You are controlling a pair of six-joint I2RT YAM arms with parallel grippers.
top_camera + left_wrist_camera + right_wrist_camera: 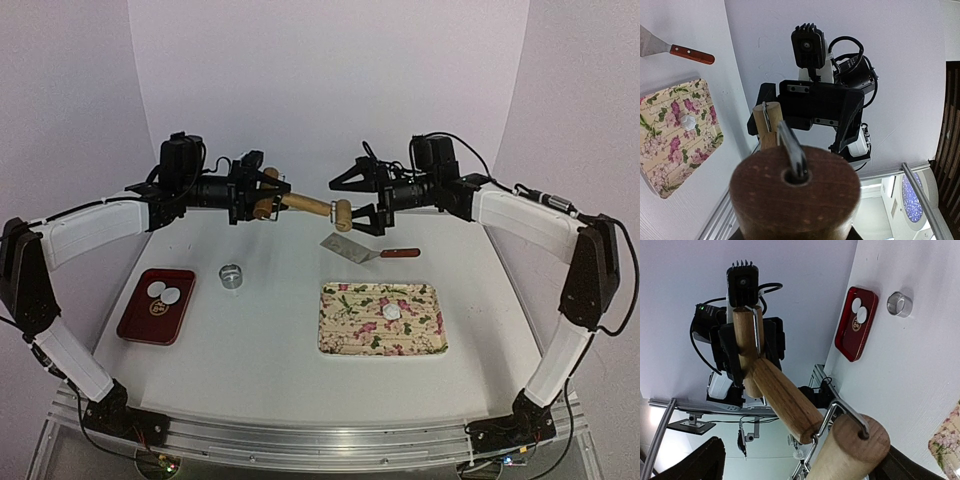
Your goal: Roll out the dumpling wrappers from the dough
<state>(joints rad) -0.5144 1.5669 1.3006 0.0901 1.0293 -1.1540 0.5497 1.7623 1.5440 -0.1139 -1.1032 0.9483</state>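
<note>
Currently the left gripper (pixel 262 197) is clamping one handle of the rolling pin (pixel 305 205), holding it aloft at upper centre, long axis running left to right. The right gripper (pixel 358 213) is standing wide open around the far handle, gripping nothing. The dough lump (pixel 392 312) is lying on the floral tray (pixel 345 340) at lower right, nearer the right arm; two dumpling wrappers (pixel 155 290) are sitting in the red tray (pixel 135 325), lower left.
</note>
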